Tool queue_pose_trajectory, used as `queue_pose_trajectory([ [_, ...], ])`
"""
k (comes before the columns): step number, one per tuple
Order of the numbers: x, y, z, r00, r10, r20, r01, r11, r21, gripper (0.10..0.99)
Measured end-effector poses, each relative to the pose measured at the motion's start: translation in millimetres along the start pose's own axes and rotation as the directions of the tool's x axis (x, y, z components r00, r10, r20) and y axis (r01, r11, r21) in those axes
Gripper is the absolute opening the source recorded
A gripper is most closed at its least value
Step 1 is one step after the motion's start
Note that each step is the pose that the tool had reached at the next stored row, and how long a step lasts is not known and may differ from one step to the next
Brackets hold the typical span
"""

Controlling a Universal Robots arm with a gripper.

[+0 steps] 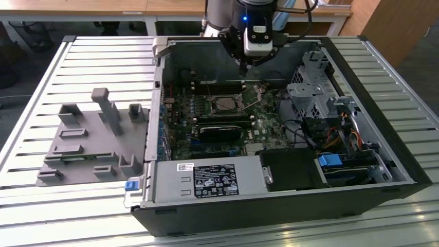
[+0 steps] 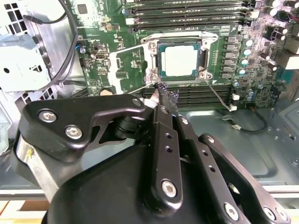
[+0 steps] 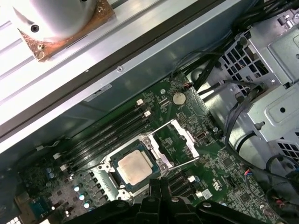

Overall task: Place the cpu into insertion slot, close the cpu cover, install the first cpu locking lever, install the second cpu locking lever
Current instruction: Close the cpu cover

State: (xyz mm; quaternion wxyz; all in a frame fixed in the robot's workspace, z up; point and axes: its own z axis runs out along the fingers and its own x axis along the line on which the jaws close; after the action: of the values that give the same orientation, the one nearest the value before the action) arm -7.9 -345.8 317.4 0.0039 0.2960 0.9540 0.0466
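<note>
Looks like the cpu [image 2: 180,59] sits in the insertion slot [image 2: 204,55] with the cpu cover [image 2: 125,64] open, and the tool [image 1: 245,72], pinched shut and empty, is at the slot's 1 o'clock in the exterior view, so I'd guess closing the cover wants a gentle push.

Cpu [image 2: 180,59] — small square chip, silver-grey face, seated flat in the insertion slot [image 2: 204,55], dark metal-rimmed socket on the green motherboard [image 2: 107,60], cpu cover [image 3: 189,141] — thin silver windowed frame, swung open beside the socket, thin wire locking lever [image 2: 218,94] angled off one corner

Inside computer case [image 1: 274,211] on table [image 1: 103,56], cpu [image 2: 180,59] in insertion slot [image 2: 204,55], cpu cover [image 2: 126,63] swung open beside it, gripper [image 2: 161,87] at slot's corner.
</note>
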Motion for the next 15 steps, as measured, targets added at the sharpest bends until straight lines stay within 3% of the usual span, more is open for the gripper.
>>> queue_pose_trajectory([
  [15, -8.1, 6.4, 8.3, 1.0, 0.0, 0.0, 0.0, 1.0, 0.0, 0.106],
])
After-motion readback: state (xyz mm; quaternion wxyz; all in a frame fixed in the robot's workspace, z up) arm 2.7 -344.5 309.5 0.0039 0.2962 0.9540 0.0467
